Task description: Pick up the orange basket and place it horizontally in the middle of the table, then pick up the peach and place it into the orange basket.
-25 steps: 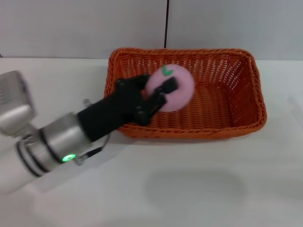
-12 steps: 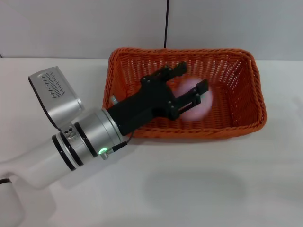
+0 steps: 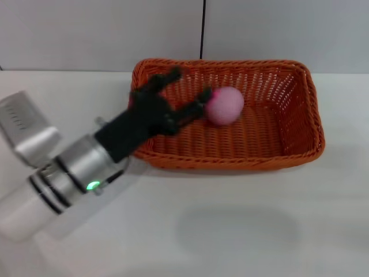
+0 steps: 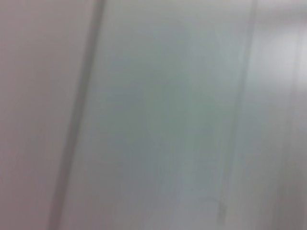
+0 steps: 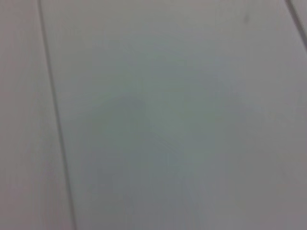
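Orange basket sat lengthwise across the middle-far part of the white table. Peach lay inside it, on the woven floor toward the far side, free of any grip. Left gripper hung over the basket's left end, fingers spread apart, one fingertip just beside the peach. Right gripper not seen.

Head cam: looks fwd and down on bench from above, moderate range; both wrist cams face only blurred pale panelled surface, no overlap w/ head view discernible.
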Tool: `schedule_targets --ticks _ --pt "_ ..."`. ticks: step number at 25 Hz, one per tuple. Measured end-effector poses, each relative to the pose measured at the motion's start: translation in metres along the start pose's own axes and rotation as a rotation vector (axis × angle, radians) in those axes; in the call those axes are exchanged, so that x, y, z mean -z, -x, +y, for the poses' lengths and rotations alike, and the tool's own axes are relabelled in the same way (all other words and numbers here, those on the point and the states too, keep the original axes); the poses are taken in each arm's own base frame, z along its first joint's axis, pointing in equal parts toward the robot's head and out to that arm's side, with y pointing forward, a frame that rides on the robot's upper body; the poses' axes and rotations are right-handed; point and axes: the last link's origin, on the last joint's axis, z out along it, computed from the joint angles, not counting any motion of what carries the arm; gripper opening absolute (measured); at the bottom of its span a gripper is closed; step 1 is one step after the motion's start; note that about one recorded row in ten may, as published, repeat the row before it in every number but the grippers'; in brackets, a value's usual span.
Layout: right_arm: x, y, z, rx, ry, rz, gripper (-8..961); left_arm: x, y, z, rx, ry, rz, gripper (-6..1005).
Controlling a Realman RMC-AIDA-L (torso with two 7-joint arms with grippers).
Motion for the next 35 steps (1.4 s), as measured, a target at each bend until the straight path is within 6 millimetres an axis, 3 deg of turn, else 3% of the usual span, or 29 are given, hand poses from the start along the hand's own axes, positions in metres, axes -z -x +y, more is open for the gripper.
schedule_targets --ticks 1,3,4,9,11,12,13,15,18,19,24,30,35 --pt "0.002 0.0 -0.002 0.01 -0.021 -0.007 546 0.032 -0.004 -0.017 -0.031 -0.108 0.062 805" --pt "0.009 0.0 -0.005 0.031 -0.073 -0.031 546 0.045 -0.005 -0.022 -0.051 -0.145 0.079 832" --pt "0.018 0.001 -0.009 0.055 -0.143 -0.068 546 0.065 -0.005 -0.027 -0.079 -0.195 0.101 831" --pt "0.035 0.002 -0.016 0.165 -0.289 -0.126 546 0.116 -0.007 -0.035 -0.13 -0.32 0.141 827" --pt "0.037 0.002 -0.016 0.186 -0.299 -0.123 546 0.136 -0.008 -0.038 -0.147 -0.364 0.14 827" --pt "0.038 0.002 -0.017 0.203 -0.306 -0.117 546 0.136 -0.008 -0.038 -0.147 -0.364 0.14 827" --pt "0.04 0.002 -0.019 0.207 -0.318 -0.111 546 0.156 -0.007 -0.038 -0.155 -0.414 0.136 827" --pt "0.045 0.003 -0.023 0.212 -0.35 -0.11 546 0.169 -0.006 -0.039 -0.156 -0.463 0.139 827" --pt "0.055 0.008 -0.029 0.223 -0.419 -0.139 548 0.177 -0.006 -0.039 -0.156 -0.498 0.144 827" --pt "0.063 0.011 -0.032 0.224 -0.475 -0.165 548 0.191 -0.006 -0.041 -0.154 -0.575 0.162 827" --pt "0.071 0.012 -0.039 0.214 -0.565 -0.188 643 0.204 -0.007 -0.042 -0.16 -0.664 0.191 827" --pt "0.078 0.009 -0.039 0.235 -0.64 -0.206 801 0.207 -0.005 -0.043 -0.163 -0.687 0.188 827" --pt "0.088 0.004 -0.041 0.187 -0.814 -0.285 802 0.208 -0.006 -0.042 -0.167 -0.724 0.216 827"
